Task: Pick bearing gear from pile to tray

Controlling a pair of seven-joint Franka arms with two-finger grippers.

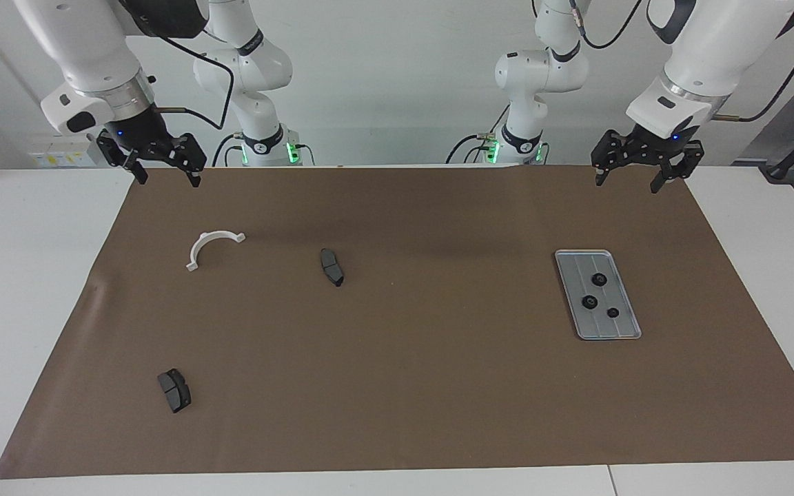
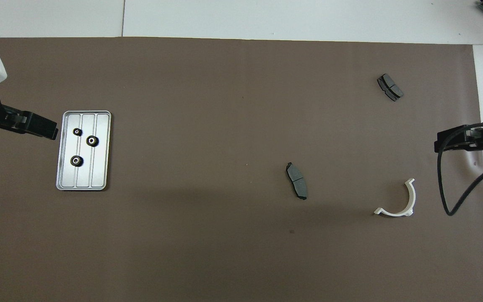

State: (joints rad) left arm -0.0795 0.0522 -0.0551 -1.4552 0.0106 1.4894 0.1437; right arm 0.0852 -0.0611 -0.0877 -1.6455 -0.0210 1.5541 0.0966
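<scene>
The left pincer (image 1: 637,179) is held raised with fingers spread and empty, over the brown mat near the tray, at the left arm's end. The right pincer (image 1: 166,169) is likewise raised, spread and empty at the right arm's end. Three bearing gears (image 1: 589,302) are seen in the tray (image 1: 628,329), toward the left arm's end of the surface (image 1: 25,310). Wide bare mat is left mid-surface. A white arc (image 1: 205,244) and two brake pads (image 1: 331,266) lie scattered, well apart, toward the right arm's end.

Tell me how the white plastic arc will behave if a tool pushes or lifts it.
The white arc lies flat on the brown mat, so it probably slides or pivots rather than rolls. It looks thin and open-ended, so likely light and a little springy. Its small end tabs might snag. Both the left tool and right tool hang open, away from it.
</scene>
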